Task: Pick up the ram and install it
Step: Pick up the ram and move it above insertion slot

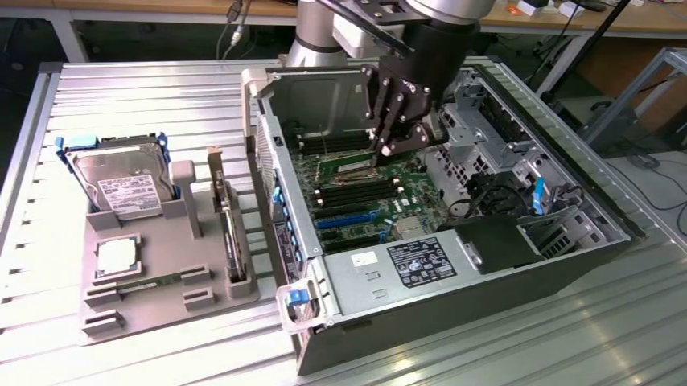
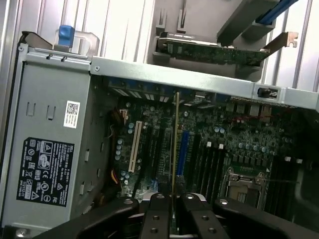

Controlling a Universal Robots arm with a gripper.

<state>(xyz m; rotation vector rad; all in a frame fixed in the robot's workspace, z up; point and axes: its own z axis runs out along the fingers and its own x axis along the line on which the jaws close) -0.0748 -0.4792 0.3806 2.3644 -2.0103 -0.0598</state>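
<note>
Your gripper (image 2: pixel 174 201) is clamped on the ram (image 2: pixel 175 144), holding it above the motherboard (image 2: pixel 239 134). Pickup done. The ram looks not yet seated in a slot.

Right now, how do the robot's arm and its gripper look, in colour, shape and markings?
The arm is a smooth silver-grey metal tube that ends in a black cylindrical wrist. The black gripper has jointed, bar-shaped fingers with small round screw heads. White lettering is printed on its body; it is too small to read.
</note>
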